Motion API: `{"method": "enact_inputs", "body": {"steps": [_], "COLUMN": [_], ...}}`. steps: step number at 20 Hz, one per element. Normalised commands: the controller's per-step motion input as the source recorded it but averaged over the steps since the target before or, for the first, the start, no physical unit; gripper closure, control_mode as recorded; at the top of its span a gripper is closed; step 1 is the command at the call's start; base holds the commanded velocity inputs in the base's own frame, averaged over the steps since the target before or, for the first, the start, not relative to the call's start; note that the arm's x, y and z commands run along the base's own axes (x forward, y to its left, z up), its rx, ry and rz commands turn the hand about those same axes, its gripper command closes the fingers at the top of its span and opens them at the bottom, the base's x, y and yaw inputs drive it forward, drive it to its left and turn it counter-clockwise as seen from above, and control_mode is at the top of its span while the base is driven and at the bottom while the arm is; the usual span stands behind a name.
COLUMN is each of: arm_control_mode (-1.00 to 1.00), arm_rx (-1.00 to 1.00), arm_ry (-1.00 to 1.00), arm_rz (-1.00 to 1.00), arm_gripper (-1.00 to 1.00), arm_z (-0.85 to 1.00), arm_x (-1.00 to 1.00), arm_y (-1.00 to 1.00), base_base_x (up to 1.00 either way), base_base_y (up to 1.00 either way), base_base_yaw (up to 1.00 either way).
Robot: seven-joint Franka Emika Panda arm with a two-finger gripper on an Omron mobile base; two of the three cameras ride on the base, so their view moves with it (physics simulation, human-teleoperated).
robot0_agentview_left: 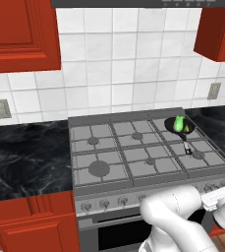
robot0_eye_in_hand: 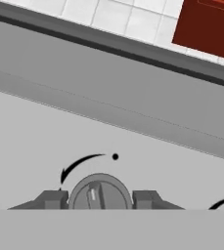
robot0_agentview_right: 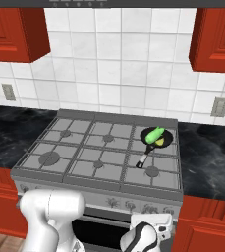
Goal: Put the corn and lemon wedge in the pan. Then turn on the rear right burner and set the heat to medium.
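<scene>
Straddling a round grey knob on the stove's front panel, the gripper stands half-wide, fingertips flanking it, bare panel above.

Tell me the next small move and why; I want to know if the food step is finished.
Probably close the gripper on the knob and start turning it. The corn and lemon wedge already lie in the pan, and the two fingertips flank the knob on the stove's front panel.
</scene>
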Motion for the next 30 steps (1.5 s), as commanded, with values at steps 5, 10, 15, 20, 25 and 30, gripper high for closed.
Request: {"method": "enact_inputs", "body": {"steps": [5,10,15,20,25,30], "arm_control_mode": [-1.00,-1.00,-1.00,-1.00,-1.00,-1.00], "arm_rx": [-0.24,-0.25,-0.25,-0.26,-0.28,-0.30], "arm_ry": [0.00,0.00,0.00,-0.04,-0.03,-0.01], "arm_rz": [0.00,0.00,0.00,0.00,0.00,0.00], "arm_gripper": [1.00,1.00,1.00,1.00,1.00,1.00], "arm_z": [0.00,0.00,-0.06,-0.10,-0.08,-0.03], "arm_x": [0.00,0.00,0.00,0.00,0.00,0.00], "arm_y": [-0.09,-0.05,-0.02,-0.02,-0.02,-0.01], "base_base_x": [0.00,0.00,0.00,0.00,0.00,0.00], "base_base_y": [0.00,0.00,0.00,0.00,0.00,0.00], "base_base_yaw": [0.00,0.00,0.00,0.00,0.00,0.00]}}
